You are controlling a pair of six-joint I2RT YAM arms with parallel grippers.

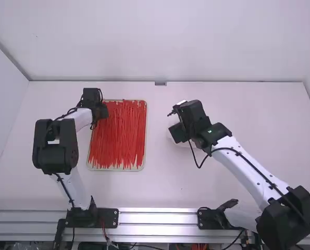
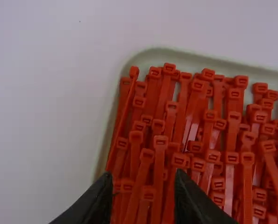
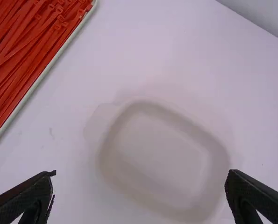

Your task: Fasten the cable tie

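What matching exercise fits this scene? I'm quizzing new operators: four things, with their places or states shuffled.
Things
1. red plastic cable ties
2. white shallow rectangular plastic dish
3. left gripper
4. right gripper

Places or states
A. open wide, above the dish
B. piled on the beige rectangular tray
C. empty, on the white table, right of the tray
D. open, over the tie heads at the tray's far left corner

Pairs: 1-B, 2-C, 3-D, 4-A

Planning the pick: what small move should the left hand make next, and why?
Probably lower the left hand and close on a single tie: it hangs open over the heads of the ties at the tray corner, holding nothing.
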